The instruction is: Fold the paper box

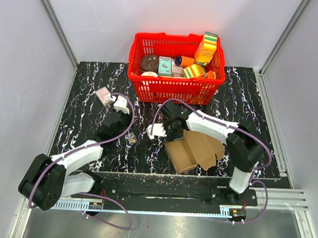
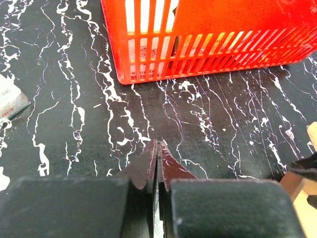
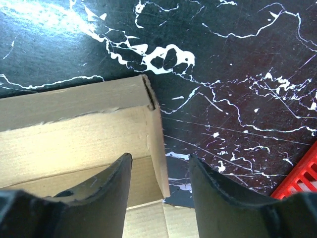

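The paper box [image 1: 193, 151] lies partly folded on the black, white-veined marble-look table [image 1: 84, 131], in front of the red basket [image 1: 171, 91] and a little to its right, well short of touching it. The box is plain matte brown cardboard, unprinted, die-cut with flaps and creases, and its edges look slightly fuzzy in the right wrist view.

The right gripper [image 3: 159, 161] sits at the box's end nearer the basket. Its jaws are spread moderately wide and astride the side edge of a flap: one dark curved finger [image 3: 106, 193] is over the cardboard, the other over bare table. Nothing is pinched between them, and whether either finger touches the flap cannot be told.

The left gripper [image 2: 157, 148] is in front of the basket's left corner, its smooth dark tips pressed together with nothing between them, just above the tabletop.

A small pinkish-grey box [image 1: 103, 95] lies left of the basket. The basket is slotted glossy plastic and holds colourful packages [image 1: 206, 47].
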